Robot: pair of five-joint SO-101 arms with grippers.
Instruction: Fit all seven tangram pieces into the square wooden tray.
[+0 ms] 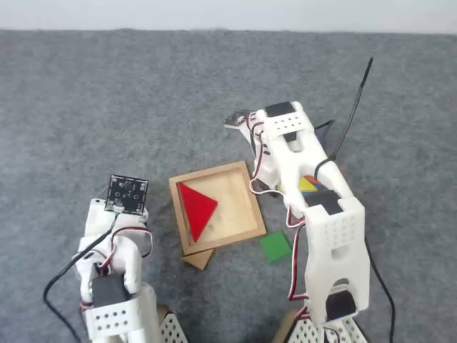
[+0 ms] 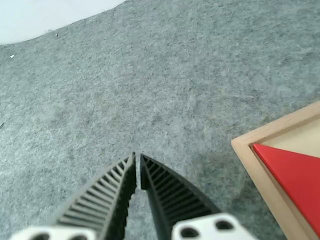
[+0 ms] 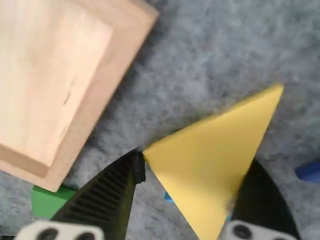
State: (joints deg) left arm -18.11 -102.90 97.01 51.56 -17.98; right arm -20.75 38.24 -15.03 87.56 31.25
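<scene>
Item, square wooden tray (image 1: 235, 200): it lies about mid-way across the grey mat (image 1: 107, 107), nearer the edge where the arms stand. Contents, one red triangle (image 1: 196, 209), flat on the tray floor with its long side against the wall toward the left arm; the rest of the floor is bare wood. Item, yellow triangle (image 3: 215, 160): it sits off the tray, just beyond the wall on the right arm's side, and is between the part-open jaws of the right gripper (image 3: 196, 167), which do not yet clamp it. Bits of a blue piece (image 3: 309, 170) show beneath it. Item, green square (image 1: 275, 246): it lies on the mat just off the tray's near corner on the right arm's side. Item, brown piece (image 1: 200, 259): it touches the tray's near wall from outside. Other pieces are partly hidden under the right arm, and we cannot tally them. Item, left gripper (image 2: 138, 161): its jaws are pressed together with nothing between them, over bare mat beside the tray's corner. Step in hand, as we judge it: seating the second piece, with one of seven home. Next move, in our reckoning: grip the yellow triangle, lift it over the wall, turn it until one side matches the red triangle's slanted side or a free tray corner, lower it flat, then let go. A tilted corner could catch on the rim.
</scene>
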